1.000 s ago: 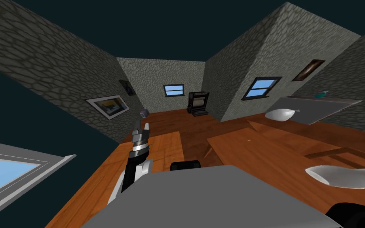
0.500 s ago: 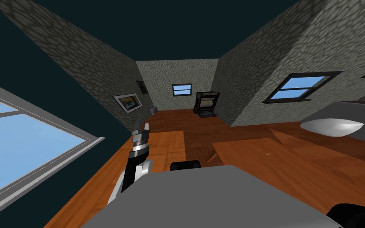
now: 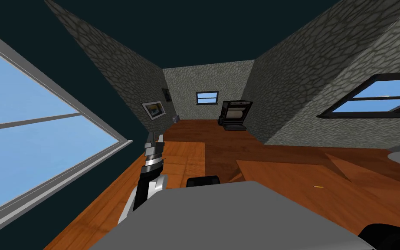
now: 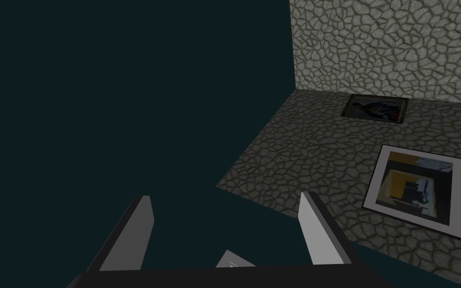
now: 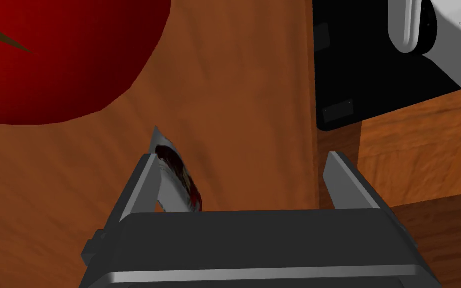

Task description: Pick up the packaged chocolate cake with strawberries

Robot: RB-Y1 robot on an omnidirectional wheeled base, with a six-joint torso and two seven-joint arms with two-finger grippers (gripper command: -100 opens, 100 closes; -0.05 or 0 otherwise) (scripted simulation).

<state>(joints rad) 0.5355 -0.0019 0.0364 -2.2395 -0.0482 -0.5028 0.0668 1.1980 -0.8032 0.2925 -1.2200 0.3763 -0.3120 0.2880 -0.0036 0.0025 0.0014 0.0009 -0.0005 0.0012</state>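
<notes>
Right gripper spread, empty, package beside one finger; wooden tabletop; left gripper spread; stone walls

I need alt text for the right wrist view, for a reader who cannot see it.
The right gripper, fingers open, hovers over a brown wooden table, with a white package marked dark red and brown just inside one finger. A large red round object lies beyond it.
</notes>
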